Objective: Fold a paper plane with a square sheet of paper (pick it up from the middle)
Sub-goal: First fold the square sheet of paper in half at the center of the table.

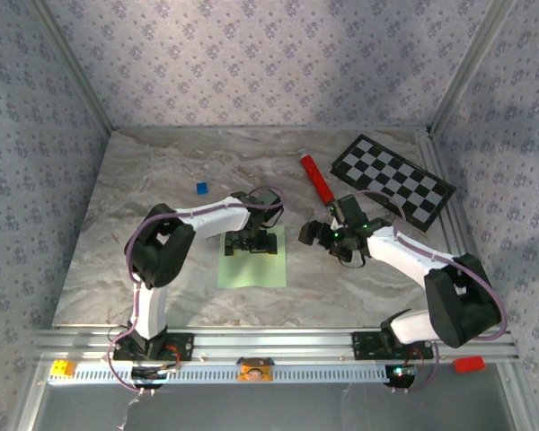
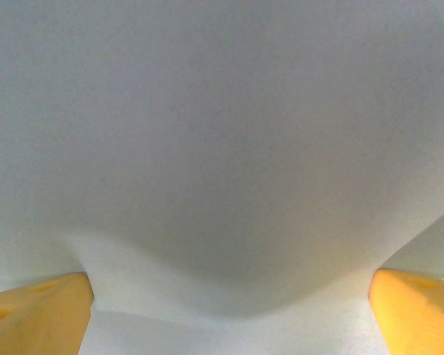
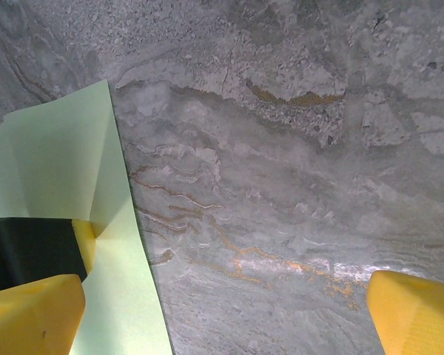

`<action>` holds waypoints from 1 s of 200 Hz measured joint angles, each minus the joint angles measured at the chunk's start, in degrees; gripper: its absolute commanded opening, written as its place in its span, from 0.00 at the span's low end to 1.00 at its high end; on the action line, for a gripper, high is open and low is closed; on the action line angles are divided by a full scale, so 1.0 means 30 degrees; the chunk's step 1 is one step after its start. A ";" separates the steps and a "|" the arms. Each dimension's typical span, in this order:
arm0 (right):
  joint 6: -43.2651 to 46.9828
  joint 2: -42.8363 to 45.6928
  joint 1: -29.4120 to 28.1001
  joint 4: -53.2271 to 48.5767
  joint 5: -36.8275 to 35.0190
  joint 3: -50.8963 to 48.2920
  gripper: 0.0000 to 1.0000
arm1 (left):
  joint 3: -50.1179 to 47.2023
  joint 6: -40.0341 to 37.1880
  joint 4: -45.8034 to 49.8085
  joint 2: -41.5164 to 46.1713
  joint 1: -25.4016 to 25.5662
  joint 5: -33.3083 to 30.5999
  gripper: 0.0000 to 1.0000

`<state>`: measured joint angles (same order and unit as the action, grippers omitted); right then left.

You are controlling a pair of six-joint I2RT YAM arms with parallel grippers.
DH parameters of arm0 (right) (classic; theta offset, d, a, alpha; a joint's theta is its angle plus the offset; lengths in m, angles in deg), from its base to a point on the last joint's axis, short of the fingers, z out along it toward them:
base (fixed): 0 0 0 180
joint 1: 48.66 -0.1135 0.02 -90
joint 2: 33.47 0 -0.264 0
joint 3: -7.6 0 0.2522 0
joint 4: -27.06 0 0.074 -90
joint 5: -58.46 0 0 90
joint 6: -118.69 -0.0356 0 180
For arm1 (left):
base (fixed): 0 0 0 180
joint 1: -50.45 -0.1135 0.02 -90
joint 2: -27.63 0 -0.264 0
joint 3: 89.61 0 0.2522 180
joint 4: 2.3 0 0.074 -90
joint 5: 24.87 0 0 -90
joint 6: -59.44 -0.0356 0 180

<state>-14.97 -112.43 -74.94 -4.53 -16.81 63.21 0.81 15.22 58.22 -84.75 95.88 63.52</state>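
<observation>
**Position.** The sheet of paper (image 1: 251,262) lies flat on the table (image 1: 117,251), just left of centre. The left gripper (image 1: 251,239) stands over the sheet's far half with its jaws spread wide and nothing clamped. In the left wrist view the paper bows up in a shallow hump between the two yellow fingertips (image 2: 37,314), which appear to bear on it at either side. The right gripper (image 1: 326,235) hangs just beside the sheet's right edge, jaws fully released and empty.

**Handling.** The sheet is judged very light, thin and limp. It will probably crease at any pinch and slide on the smooth marble. Take hold at the middle, where closing jaws can gather a ridge to pinch.

**Limits of view.**
- From above, the left gripper covers the sheet's far edge.
- The left wrist view is too close to show any edge.
- In the right wrist view the frame cuts the sheet off at the left. A paler band there may be a raised layer or a fold; which it is cannot be told.
</observation>
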 measured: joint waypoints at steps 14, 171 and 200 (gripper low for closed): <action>-0.0007 0.0000 0.0000 0.0007 -0.0007 0.0000 1.00 | -0.0073 0.0000 -0.0109 0.0073 0.0022 -0.0007 0.90; -0.1188 0.4539 0.0918 0.0925 -0.4437 -0.2346 1.00 | -0.2397 0.0146 -0.4838 0.4983 -0.0058 0.0102 0.39; -0.1392 0.4998 0.2186 0.0889 -0.4189 -0.2958 1.00 | -0.3446 0.0750 -0.7016 0.6266 -0.0874 0.2025 0.38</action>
<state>-19.15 -97.43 -68.38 -1.86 -29.38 54.33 -9.53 17.47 37.17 -65.95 93.25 69.60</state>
